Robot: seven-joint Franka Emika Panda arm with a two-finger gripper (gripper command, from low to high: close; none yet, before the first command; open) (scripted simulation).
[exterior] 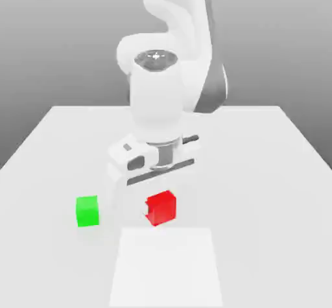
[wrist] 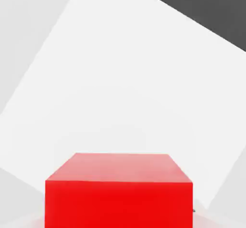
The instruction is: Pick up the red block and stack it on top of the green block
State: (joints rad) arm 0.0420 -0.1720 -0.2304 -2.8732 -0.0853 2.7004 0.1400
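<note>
A: "Position of the red block (exterior: 162,208)?"
B: "Lower middle of the exterior frame, directly under the hand. The claw (exterior: 159,205) is clamped on it. Hand view agrees: red top and one side face, close up."
A: "Green block (exterior: 87,211)?"
B: "Lower left of the exterior frame, upright on the bench (exterior: 266,203). Well apart from the red one, a strip of pale surface between."
A: "Edges, room to move?"
B: "Far edge runs across above mid-frame; side edges splay toward the lower corners. Broad stretch of bench toward the exterior view's right. A paler rectangle (exterior: 166,268) at bottom centre, just below the red block in frame."
A: "Surroundings?"
B: "Bench whitish, smooth. Grey backdrop (exterior: 52,41) behind, white arm (exterior: 155,99) descending from top centre."
</note>
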